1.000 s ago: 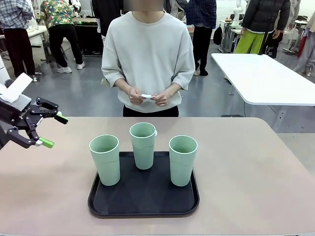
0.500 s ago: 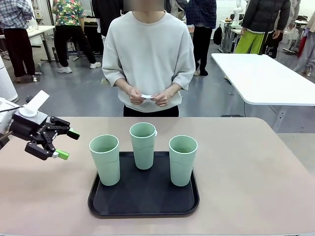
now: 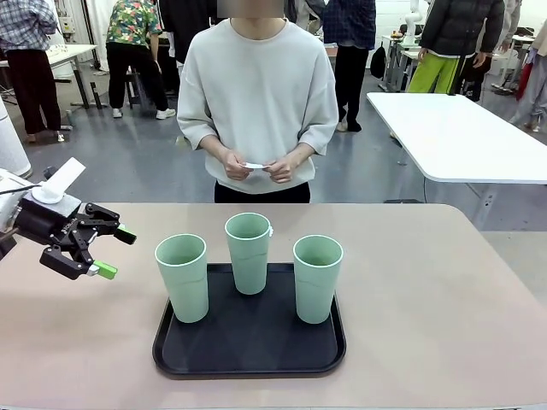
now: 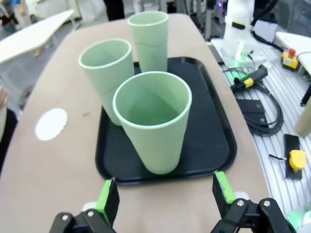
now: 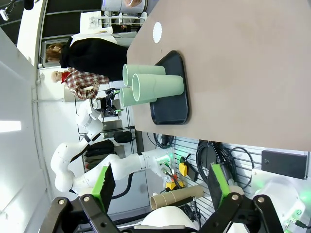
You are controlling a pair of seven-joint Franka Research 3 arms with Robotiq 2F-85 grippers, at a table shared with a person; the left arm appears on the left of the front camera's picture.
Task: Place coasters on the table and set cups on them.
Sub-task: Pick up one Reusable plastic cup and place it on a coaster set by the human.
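- Cups, three of them, tall and pale mint green, stand upright and empty on a black tray (image 3: 248, 346) in the middle of the beige bench (image 3: 444, 290).
- On the tray, the left cup (image 3: 182, 278) and the right cup (image 3: 317, 278) stand nearer the robot. The middle cup (image 3: 249, 253) stands at the tray's far edge, between them. None of the cups touch.
- One coaster (image 4: 51, 124), a small white disc with a scalloped edge, lies flat on the bare bench. It is on the far side of the tray, close to it but not touching, and no cup stands on it.
- A person in a light grey sweatshirt stands at the far side of the bench. The person's hands (image 3: 235, 165) are held together at waist height, pinching a thin white paper piece (image 3: 254, 166). It is too small to tell whether it is a coaster.
- The left pincer (image 3: 115, 253) hovers above the bench, left of the tray. Its green-padded fingers are spread wide and hold nothing. It points toward the left cup with a clear gap between them.
- From the left wrist, that cup is the closest thing, in line with the space between the spread fingers.
- The right pincer (image 5: 162, 189) is also spread wide and empty. It is well back from the bench, with the tray and cups far off in its view.
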